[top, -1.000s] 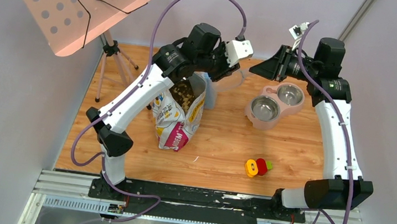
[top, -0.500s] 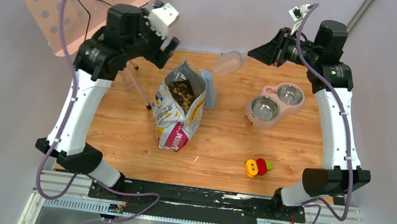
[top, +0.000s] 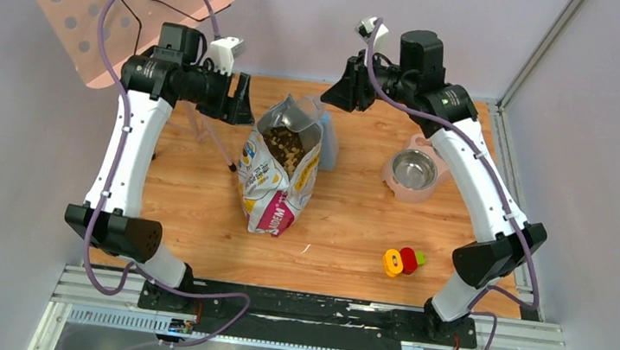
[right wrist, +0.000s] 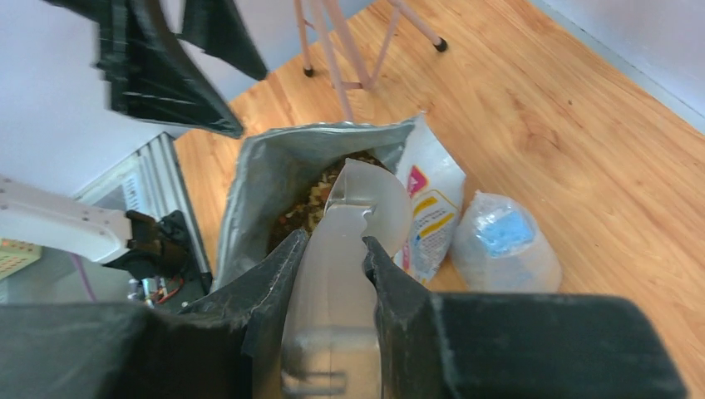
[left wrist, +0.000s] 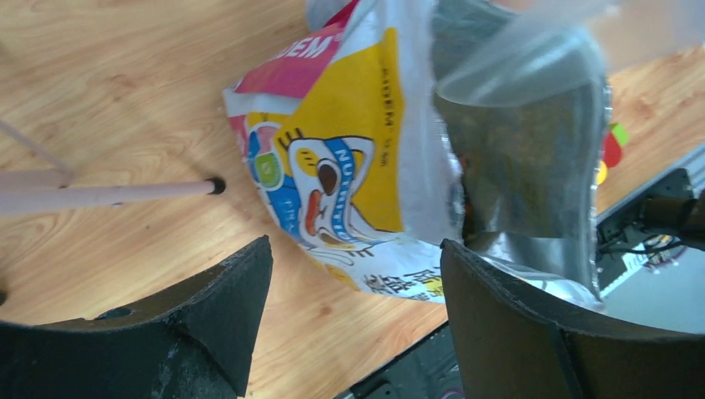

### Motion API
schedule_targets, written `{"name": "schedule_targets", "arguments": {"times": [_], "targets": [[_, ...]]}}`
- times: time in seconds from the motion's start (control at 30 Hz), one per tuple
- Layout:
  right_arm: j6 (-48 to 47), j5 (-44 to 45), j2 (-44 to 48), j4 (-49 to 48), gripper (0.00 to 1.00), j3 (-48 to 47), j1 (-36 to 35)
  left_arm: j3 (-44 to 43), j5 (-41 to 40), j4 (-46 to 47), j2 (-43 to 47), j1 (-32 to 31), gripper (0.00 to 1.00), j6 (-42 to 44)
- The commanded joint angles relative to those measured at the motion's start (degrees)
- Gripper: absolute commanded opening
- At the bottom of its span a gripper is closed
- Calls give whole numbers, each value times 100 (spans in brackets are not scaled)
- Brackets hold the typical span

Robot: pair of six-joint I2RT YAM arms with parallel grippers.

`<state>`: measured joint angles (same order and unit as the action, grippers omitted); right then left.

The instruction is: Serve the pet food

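Wooden table [top: 354, 223], lilac walls [top: 306, 14], pink stand [top: 71, 19]

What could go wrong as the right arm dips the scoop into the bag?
1. The bag stands free. The left gripper is open beside it and not holding it, so the scoop in the right gripper could tip or slide the bag when it pushes into the kibble.
2. The scoop's tip is close to the foil rim of the bag's mouth and might snag it.
3. The bowl stand lies partly under the right arm, so a loaded carry could spill.
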<state>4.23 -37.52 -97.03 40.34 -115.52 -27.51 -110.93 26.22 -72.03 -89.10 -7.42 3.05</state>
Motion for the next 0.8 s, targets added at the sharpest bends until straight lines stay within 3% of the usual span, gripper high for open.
{"name": "schedule_targets", "arguments": {"times": [0.0, 0.13, 0.3, 0.43, 0.63, 0.77], "targets": [[-393, 603, -50, -29, 0, -201, -150, -115, 556, 419, 516, -14, 80, -252], [-809, 878, -154, 107, 0, -140, -438, 243, 824, 1007, 703, -40, 77, -433], [-1400, 1536, -421, 447, 0, -216, -880, 265, 1025, 1058, 387, -277, 71, -490], [-1581, 1974, -810, 846, 0, -608, -1058, 261, 517, 907, 223, -720, 70, -65], [-1581, 2731, -1003, 922, 0, -378, -1385, 299, -76, 846, 118, -979, 48, 182], [-1358, 3115, -1099, 912, 0, -158, -1631, 336, -98, 812, 70, -1067, 41, 213]]}}
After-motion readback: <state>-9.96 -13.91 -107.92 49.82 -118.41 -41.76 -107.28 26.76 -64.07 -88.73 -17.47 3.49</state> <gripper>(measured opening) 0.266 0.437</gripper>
